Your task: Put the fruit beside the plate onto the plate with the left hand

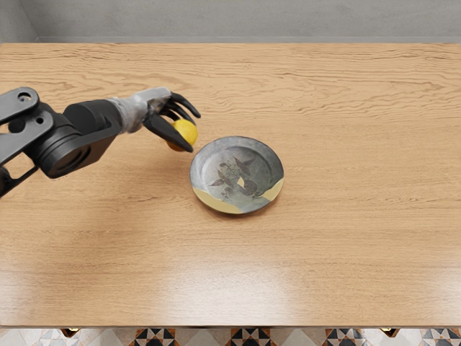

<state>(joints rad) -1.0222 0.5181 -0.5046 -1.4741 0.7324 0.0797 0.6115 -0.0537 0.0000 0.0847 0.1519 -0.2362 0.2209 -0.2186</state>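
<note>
The left robot hand is closed around the fruit, partly covering it, just beside the plate; whether the fruit touches the table is unclear.

The left arm is built of bulky, rounded shells in dark grey and black, with a fat drum-shaped joint along the forearm. Toward the picture's edge, a lighter grey link carries a round ringed hole. A pale, mottled grey wrist leads into the left hand, whose slim fingers are glossy black.
</note>
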